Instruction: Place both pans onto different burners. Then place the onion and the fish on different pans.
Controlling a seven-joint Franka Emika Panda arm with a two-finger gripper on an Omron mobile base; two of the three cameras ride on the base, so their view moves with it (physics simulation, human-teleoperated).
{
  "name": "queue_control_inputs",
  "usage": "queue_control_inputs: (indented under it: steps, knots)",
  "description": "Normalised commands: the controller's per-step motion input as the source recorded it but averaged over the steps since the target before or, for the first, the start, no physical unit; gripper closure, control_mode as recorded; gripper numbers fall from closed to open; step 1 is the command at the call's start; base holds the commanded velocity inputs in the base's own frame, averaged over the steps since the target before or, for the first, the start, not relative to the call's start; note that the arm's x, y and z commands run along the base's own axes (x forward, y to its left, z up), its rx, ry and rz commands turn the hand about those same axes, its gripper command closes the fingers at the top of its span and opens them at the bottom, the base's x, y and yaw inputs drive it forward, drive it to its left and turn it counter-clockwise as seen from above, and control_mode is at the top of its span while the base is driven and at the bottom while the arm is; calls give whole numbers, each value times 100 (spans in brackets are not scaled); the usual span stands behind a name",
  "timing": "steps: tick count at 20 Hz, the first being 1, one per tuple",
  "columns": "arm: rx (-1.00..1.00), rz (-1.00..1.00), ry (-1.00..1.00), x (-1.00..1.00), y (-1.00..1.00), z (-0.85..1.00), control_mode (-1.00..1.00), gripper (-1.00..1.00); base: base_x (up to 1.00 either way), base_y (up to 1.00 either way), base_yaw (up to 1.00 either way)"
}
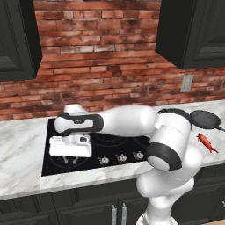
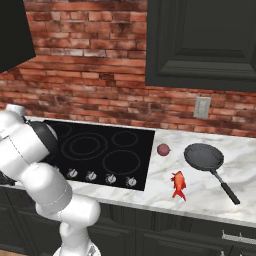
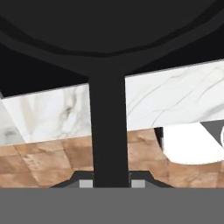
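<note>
From the left base view my hand (image 1: 70, 147) hung low over the near left of the cooktop (image 1: 127, 147), with the smaller pan (image 1: 205, 118) and the fish (image 1: 207, 143) far off on the right counter (image 1: 215, 110). The right base view added the onion (image 2: 163, 149) just right of the cooktop's edge, the burners (image 2: 87, 145) bare, and open marble around the fish. In the hand view my jaws were clamped narrow on the larger pan's handle (image 3: 108, 131), its bowl (image 3: 109, 26) beyond, counter edge and wooden floor (image 3: 43, 162) underneath.
</note>
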Motion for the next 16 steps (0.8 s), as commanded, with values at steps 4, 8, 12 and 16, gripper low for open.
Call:
queue_control_inputs:
  steps: [4, 8, 12, 16]
  knots:
    - [0, 0, 0, 0, 1, -5, -100, 100, 0, 0, 0]
    - [0, 0, 0, 0, 1, -23, -100, 100, 0, 0, 0]
    - [0, 0, 0, -1, 26, -24, -100, 100, 0, 0, 0]
    - [0, 0, 0, -11, 37, -18, -100, 100, 0, 0, 0]
